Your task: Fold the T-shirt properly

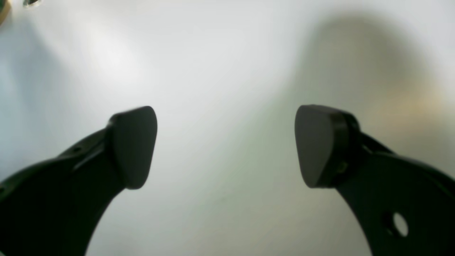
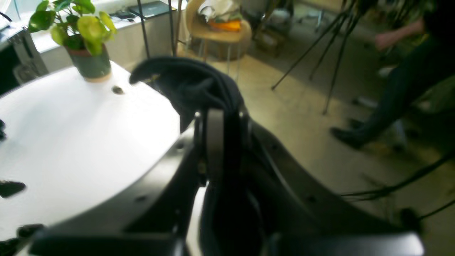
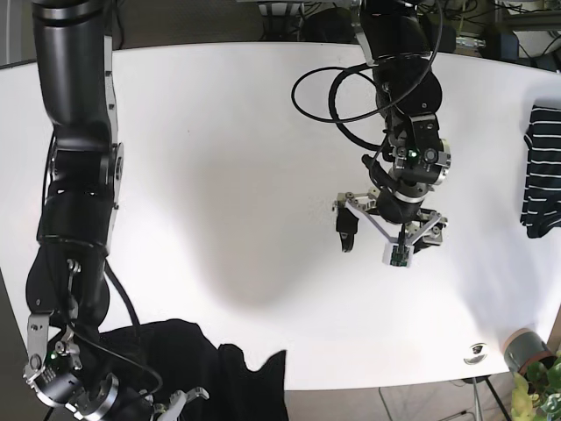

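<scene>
Base view: at lower left the right gripper (image 3: 166,405) pinches the black T-shirt (image 3: 197,368) at the tabletop (image 3: 219,175) edge; the left gripper (image 3: 386,235), centre-right, hangs spread.

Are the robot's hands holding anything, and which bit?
The right end effector pinches a bunched fold of the black cloth T-shirt; which part is unclear. The left end effector is open, holding nothing.

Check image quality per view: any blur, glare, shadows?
Left wrist: soft focus, bright glare patch on the white table, broad arm shadow upper right. Right wrist: blur on the black cloth T-shirt and the dark-clothed person. Base: sharp, a soft grey shadow mid-table.
</scene>
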